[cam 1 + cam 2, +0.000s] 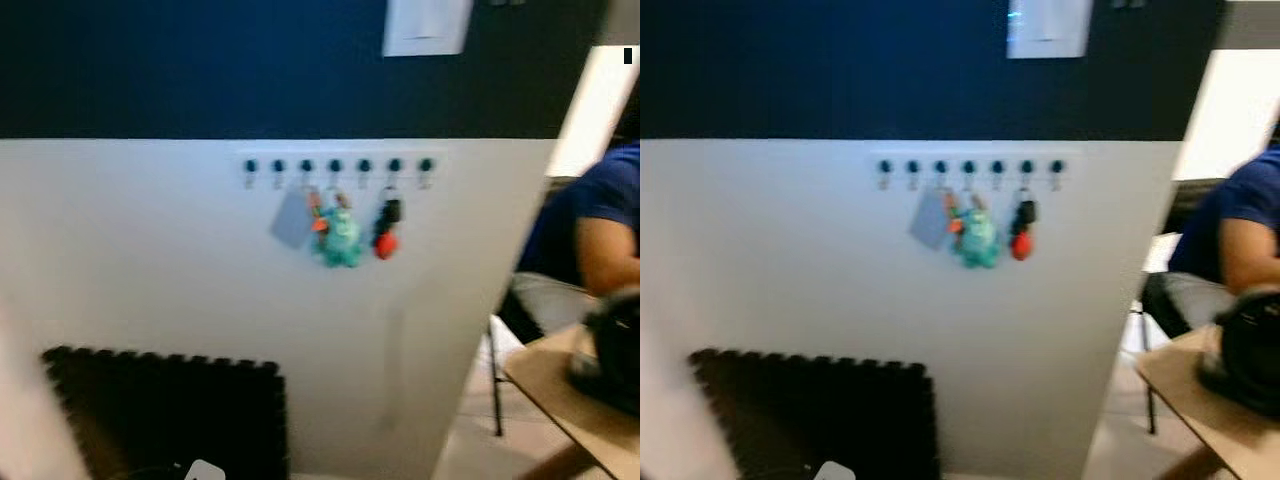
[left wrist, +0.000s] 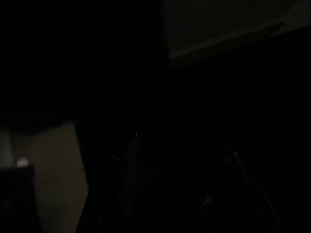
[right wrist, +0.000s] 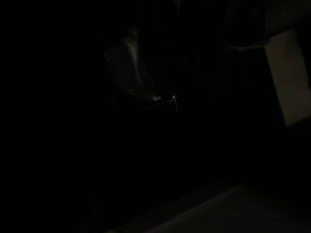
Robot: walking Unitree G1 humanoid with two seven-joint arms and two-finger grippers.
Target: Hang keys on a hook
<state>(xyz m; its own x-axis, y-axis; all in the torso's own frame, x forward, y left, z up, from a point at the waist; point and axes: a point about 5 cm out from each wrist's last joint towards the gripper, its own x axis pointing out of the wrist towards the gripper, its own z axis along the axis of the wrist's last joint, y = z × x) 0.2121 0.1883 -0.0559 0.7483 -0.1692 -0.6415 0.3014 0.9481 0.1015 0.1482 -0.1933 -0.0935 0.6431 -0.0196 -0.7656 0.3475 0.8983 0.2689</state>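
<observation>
Seven dark round hooks (image 1: 335,166) sit in one row on a white strip across the upper part of a white wall panel (image 1: 150,260). Three things hang from them, all near the middle of the row. A flat grey tag (image 1: 292,220) hangs on the left. A teal plush keychain (image 1: 340,238) with an orange piece at its upper left hangs just beside the tag. A bunch with a black fob and a red charm (image 1: 385,243) hangs from the second hook from the right, slightly apart from the plush. The four other hooks are bare. The picture is too blurred to pick out single keys.

The wrist views are nearly black. In the left wrist view the two fingers of the left claw (image 2: 180,179) show only as faint outlines, and I cannot tell how far apart they stand or whether they hold anything. In the right wrist view a dim curved shape with a small glint is all that can be made out, and the right claw's opening cannot be told either.

Above the white panel the wall is dark blue, with a white light-switch plate (image 1: 427,25) fixed high up. A black foam mat (image 1: 170,410) with a toothed edge leans low against the panel. On the right a person in a blue shirt (image 1: 590,225) sits beside a wooden worktop (image 1: 560,400) that carries a black fan (image 1: 612,350).
</observation>
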